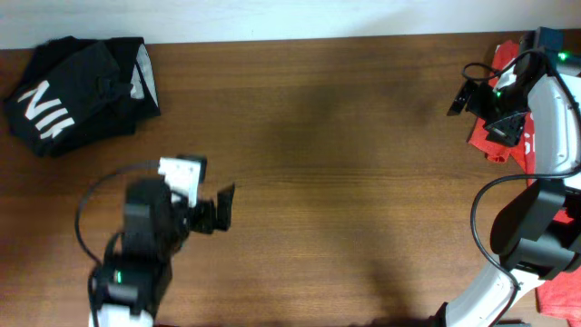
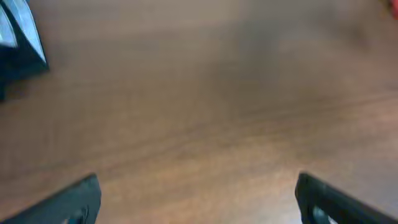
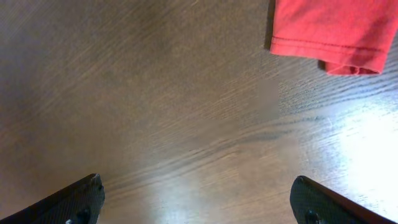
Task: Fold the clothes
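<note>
**Two hands apart, clothes at both ends of the table**

Both of my hands hang above the wooden table and hold nothing. My left hand is at the near left with its fingers spread wide; the left wrist view shows only brown wood between them. My right hand is at the far right, its fingers equally wide apart, also over wood.

A black garment with white lettering lies bunched in the far left corner, well apart from my left hand. Its edge shows in the upper left corner of the left wrist view. A red garment lies at the far right edge, partly hidden under my right arm. Its hemmed end shows ahead of my right hand, not touching it. More red cloth shows at the near right corner.
</note>
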`<action>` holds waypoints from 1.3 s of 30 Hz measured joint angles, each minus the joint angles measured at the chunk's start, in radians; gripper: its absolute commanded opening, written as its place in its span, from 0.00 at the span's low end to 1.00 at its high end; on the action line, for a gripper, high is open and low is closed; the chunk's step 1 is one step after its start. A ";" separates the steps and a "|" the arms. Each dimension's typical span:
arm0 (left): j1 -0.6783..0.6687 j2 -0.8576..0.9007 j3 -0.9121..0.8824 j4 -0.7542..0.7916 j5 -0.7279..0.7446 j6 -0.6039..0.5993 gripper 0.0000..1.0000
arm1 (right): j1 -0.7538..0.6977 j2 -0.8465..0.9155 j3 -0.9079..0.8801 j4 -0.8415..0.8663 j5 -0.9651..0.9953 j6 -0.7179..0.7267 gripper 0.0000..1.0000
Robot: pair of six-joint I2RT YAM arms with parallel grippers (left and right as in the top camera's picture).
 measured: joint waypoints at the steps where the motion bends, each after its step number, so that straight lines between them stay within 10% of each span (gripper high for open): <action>1: 0.000 -0.072 -0.074 0.058 0.000 0.005 0.99 | 0.000 0.000 0.000 0.001 -0.001 0.000 0.99; 6: 0.055 -0.336 -0.346 0.343 -0.004 0.019 0.99 | 0.000 0.000 0.000 0.000 0.000 0.000 0.99; 16: 0.261 -0.717 -0.577 0.397 0.008 0.019 0.99 | 0.000 0.000 0.000 0.001 -0.001 -0.001 0.99; 39: 0.267 -0.818 -0.657 0.386 -0.035 0.019 0.99 | 0.000 0.000 0.000 0.001 -0.001 -0.001 0.99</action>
